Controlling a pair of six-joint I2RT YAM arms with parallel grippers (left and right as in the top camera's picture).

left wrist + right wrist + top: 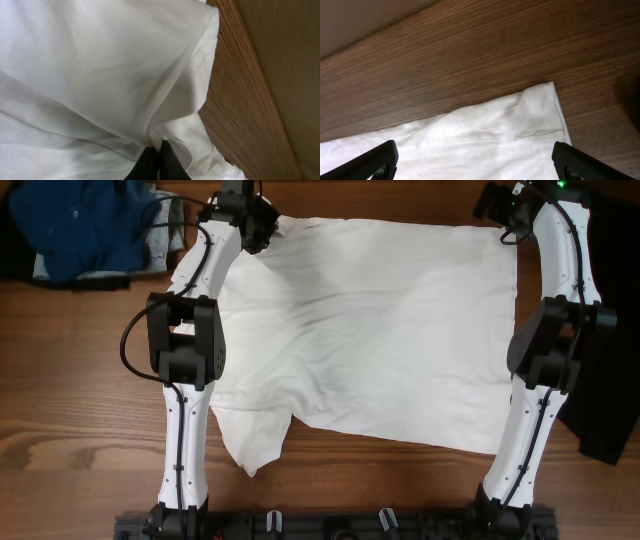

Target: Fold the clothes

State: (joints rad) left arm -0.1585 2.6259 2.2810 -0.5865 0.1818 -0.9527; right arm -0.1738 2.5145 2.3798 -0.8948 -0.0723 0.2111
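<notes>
**Item:** T-shirt (370, 330), white, spread nearly flat, lettering not in view; one far corner is bunched at the tips of the left gripper (159, 164); the other far corner lies flat just ahead of the right gripper (474, 157), nearer one finger than the other, untouched.

**Effectors:** left gripper closed, pinching a raised fold of the white cloth; right gripper spread wide, holding nothing, with the shirt's hem below and between its fingers.

**Hazards, judged:**
- the left pinch sits at the very fingertips, so the fold may slip out under a pull
- it cannot be told whether one layer or both are caught; one layer alone would open the shirt rather than fold it
- any lift by the left gripper alone, with the right not closed, would drag and skew the cloth
- the right-hand corner lies tight to the wood, so the fingers may close on nothing or push a wrinkle ahead of them
- the near sleeve, behind the left gripper, is crumpled and may fold in crooked

**Surface:** table (80, 410), brown wood grain, smooth and bare beside the shirt.

**Surroundings:** blue garment (85, 225) and grey garment (172, 235) heaped outboard of the left gripper, close enough to snag; black garment (605, 400) outboard of and behind the right gripper; a plain pale surface (285, 60) beyond the table's far edge; nothing more of the room shows.
</notes>
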